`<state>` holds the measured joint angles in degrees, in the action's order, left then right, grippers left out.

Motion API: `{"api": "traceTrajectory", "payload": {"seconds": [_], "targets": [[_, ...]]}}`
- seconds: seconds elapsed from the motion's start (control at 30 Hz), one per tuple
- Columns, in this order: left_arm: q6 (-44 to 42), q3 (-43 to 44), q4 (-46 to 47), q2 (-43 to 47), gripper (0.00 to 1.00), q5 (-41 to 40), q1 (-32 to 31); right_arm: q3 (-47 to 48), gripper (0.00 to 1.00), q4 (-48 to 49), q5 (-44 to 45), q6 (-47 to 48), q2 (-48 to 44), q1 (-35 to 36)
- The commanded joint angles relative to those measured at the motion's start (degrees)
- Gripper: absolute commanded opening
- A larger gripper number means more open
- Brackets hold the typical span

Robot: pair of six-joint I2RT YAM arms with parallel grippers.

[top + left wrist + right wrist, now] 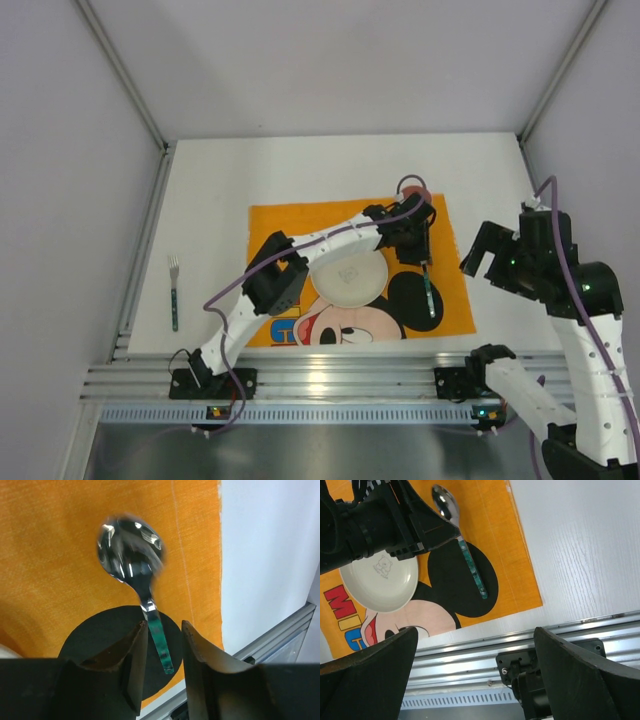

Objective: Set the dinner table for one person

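Observation:
The white dinner table (300, 170) carries an orange Mickey Mouse cloth (275, 225). A white plate (348, 276) sits on the cloth's middle. A spoon with a green handle (430, 290) lies on the cloth to the right of the plate. My left gripper (415, 240) hovers over it, open. In the left wrist view the spoon (131, 550) lies below and its handle runs between the spread fingers of that gripper (164, 625), untouched. My right gripper (483, 258) is open and empty above bare table, to the right of the cloth. A fork (174, 295) lies far left.
Aluminium rails (330, 380) run along the near edge, with both arm bases on them. A small reddish round thing (418, 193) shows partly behind the left gripper at the cloth's far right corner. Grey walls close the table on three sides.

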<state>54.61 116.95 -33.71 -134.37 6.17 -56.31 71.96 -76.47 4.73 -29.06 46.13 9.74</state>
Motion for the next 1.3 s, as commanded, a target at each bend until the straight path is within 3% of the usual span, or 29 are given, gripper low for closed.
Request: {"api": "traceTrajectory", "payload": {"seconds": [0.0, 0.03, 0.23, 0.3, 0.47, 0.57, 0.6, 0.63, 0.77, 0.83, 0.97, 1.13, 1.17, 1.27], "targets": [[-2.5, 2.0, -3.9, 1.3, 0.40, -1.1, -1.2, -0.6, 1.00, -3.8, 0.6, 0.6, -0.1, 0.5], [-2.7, 2.0, -4.5, 2.2, 0.49, -1.5, -1.3, -0.8, 1.00, -3.4, 0.5, 0.7, 0.0, 0.5], [-4.0, 1.6, -10.8, 8.2, 0.50, -4.9, -1.5, -2.2, 1.00, -1.5, -0.6, 0.9, 0.7, 0.6], [-6.3, 1.7, -13.6, 11.7, 0.51, -10.1, -1.5, -2.0, 1.00, -1.1, -1.2, 0.9, 1.2, 0.5], [-10.2, -6.8, -23.8, 29.4, 0.54, -21.5, 2.9, -3.1, 1.00, 1.0, -2.0, 0.9, 1.8, 0.5], [-11.4, -21.5, -26.7, 42.5, 0.53, -24.3, 12.4, -4.5, 1.00, 2.5, -3.1, 1.0, 2.2, 0.5], [-12.6, -30.5, -26.7, 46.0, 0.52, -25.0, 18.9, -4.9, 1.00, 2.9, -3.4, 1.0, 2.3, 0.5], [-13.4, -34.6, -26.4, 52.8, 0.51, -24.7, 22.5, -5.3, 1.00, 3.9, -3.8, 1.0, 2.5, 0.6], [-21.3, -52.6, -25.0, 65.0, 0.52, -30.5, 39.6, -7.3, 1.00, 6.2, -6.3, 1.3, 3.5, 0.5], [-24.5, -55.9, -24.5, 66.5, 0.53, -31.4, 45.4, -7.8, 0.99, 7.6, -6.9, 1.5, 4.1, 0.5], [-29.1, -54.8, -22.3, 62.3, 0.52, -28.4, 58.0, -8.5, 1.00, 8.8, -8.4, 1.7, 5.7, 0.7], [-34.8, -53.8, -19.6, 55.5, 0.49, -26.4, 68.0, -8.5, 1.00, 9.7, -9.5, 1.5, 6.7, 1.2], [-35.6, -54.9, -17.8, 55.1, 0.49, -22.5, 71.7, -8.4, 1.00, 9.8, -9.5, 1.5, 6.8, 1.1], [-36.6, -58.1, -13.9, 53.6, 0.48, -19.3, 75.0, -8.0, 1.00, 9.9, -9.6, 1.3, 7.3, 1.2]]}}
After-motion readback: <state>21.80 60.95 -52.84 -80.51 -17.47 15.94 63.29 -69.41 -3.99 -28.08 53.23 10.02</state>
